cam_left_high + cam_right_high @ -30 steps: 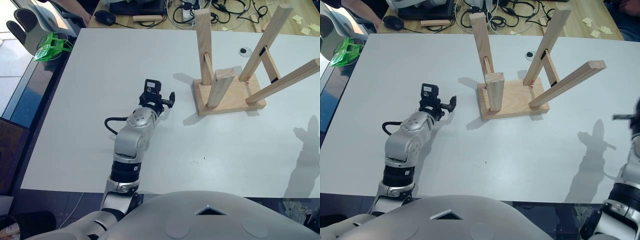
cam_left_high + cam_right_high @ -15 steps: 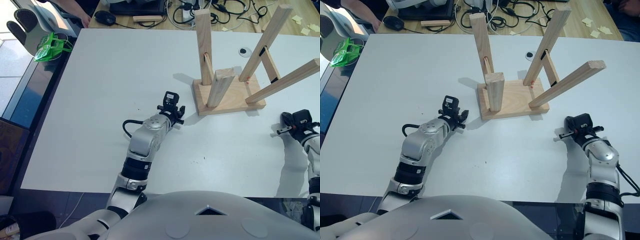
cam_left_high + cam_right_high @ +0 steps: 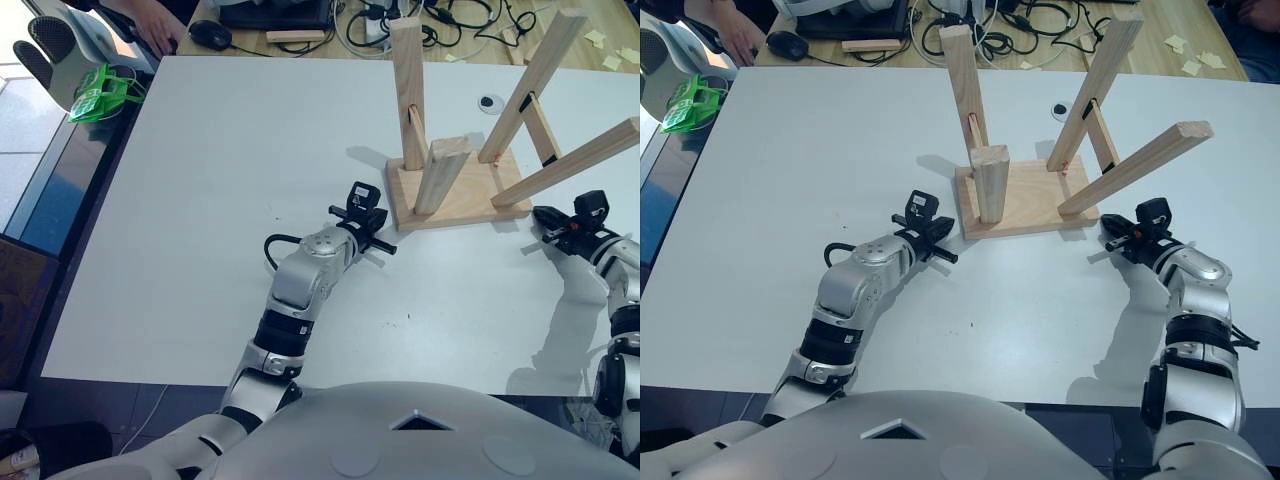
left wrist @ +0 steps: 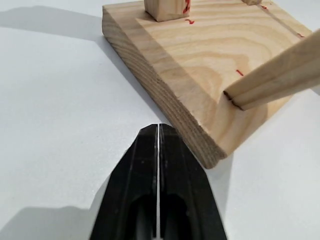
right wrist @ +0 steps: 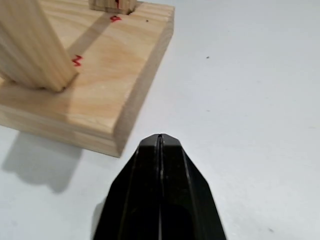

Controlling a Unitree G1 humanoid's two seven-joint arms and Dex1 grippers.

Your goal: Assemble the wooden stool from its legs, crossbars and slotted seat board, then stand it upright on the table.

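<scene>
Nearer the seat board than before: left tool, right tool.

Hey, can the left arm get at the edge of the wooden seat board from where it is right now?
Probably yes. The left gripper lies just short of the seat board, with only bare table between. Its jaws are shut, so they must open to grip.

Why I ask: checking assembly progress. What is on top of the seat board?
Four legs rise from the seat board, which lies flat on the table; two lean outward, with a crossbar between them. Their bases hide the joints, so seating depth cannot be seen.
</scene>
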